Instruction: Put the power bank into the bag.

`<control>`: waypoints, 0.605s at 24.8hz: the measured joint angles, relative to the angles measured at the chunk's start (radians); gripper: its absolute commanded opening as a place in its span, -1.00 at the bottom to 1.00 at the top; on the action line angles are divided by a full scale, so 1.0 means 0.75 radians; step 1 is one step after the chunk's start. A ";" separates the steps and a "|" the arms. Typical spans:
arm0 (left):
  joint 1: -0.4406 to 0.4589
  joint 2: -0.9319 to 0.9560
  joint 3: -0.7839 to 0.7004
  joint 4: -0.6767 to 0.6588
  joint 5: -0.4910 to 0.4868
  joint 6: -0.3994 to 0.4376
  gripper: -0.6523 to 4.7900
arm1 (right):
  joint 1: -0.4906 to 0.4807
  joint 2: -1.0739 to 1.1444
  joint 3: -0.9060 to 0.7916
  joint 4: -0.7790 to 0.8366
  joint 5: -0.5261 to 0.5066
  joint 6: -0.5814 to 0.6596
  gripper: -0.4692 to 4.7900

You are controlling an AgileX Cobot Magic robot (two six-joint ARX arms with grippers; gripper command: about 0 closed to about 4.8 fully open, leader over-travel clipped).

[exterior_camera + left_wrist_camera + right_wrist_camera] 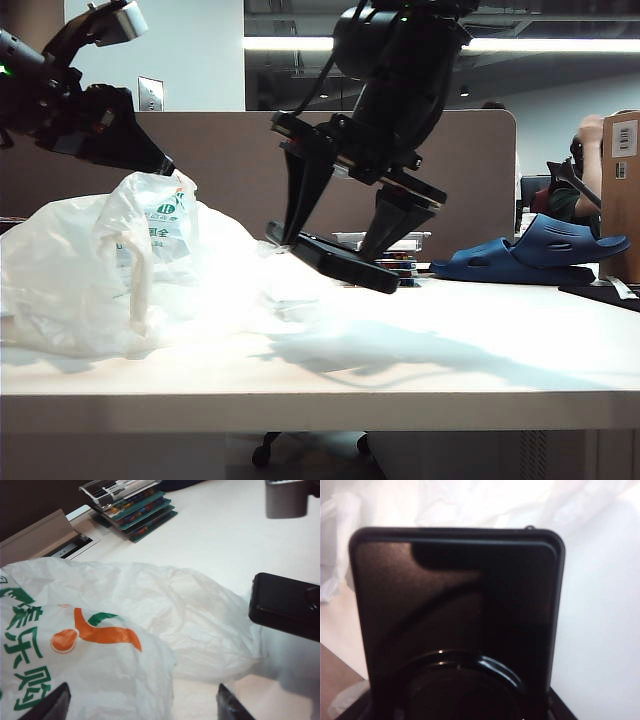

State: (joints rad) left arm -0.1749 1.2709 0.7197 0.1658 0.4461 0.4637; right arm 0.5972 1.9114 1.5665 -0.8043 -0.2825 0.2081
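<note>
The power bank [345,263], a flat black slab, hangs tilted just above the table with my right gripper [335,248] opening around it, one finger on each side. It fills the right wrict view [455,605], ring mark toward the gripper, and its end points at the bag [470,500]. The crumpled white bag [130,270] lies at the left of the table, its green and orange logo up [95,632]. My left gripper [143,150] hovers over the bag's top, open and empty [142,705]. The power bank's end [285,605] sits at the bag's edge.
A dark blue clog [540,255] lies at the back right of the table [450,350]. A stack of flat green packs [137,510] rests behind the bag near the partition. A cardboard box [622,190] stands at the far right.
</note>
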 measured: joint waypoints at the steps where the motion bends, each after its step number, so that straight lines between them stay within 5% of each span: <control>1: -0.001 0.013 0.005 0.006 -0.003 0.000 0.61 | 0.005 0.001 0.000 0.003 0.000 0.000 0.17; 8: -0.001 0.144 0.058 0.022 -0.055 0.010 0.53 | 0.061 0.001 0.000 0.010 -0.002 0.000 0.17; 13: -0.001 0.155 0.063 0.024 -0.066 0.011 -0.69 | 0.104 0.000 0.000 0.058 -0.012 0.001 0.16; 15: -0.001 0.155 0.063 0.024 -0.067 0.010 -0.78 | 0.115 0.001 0.000 0.107 -0.030 0.001 0.16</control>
State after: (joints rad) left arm -0.1753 1.3872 0.7666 0.1841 0.3962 0.4713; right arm 0.6834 1.9118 1.5665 -0.7239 -0.3050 0.2085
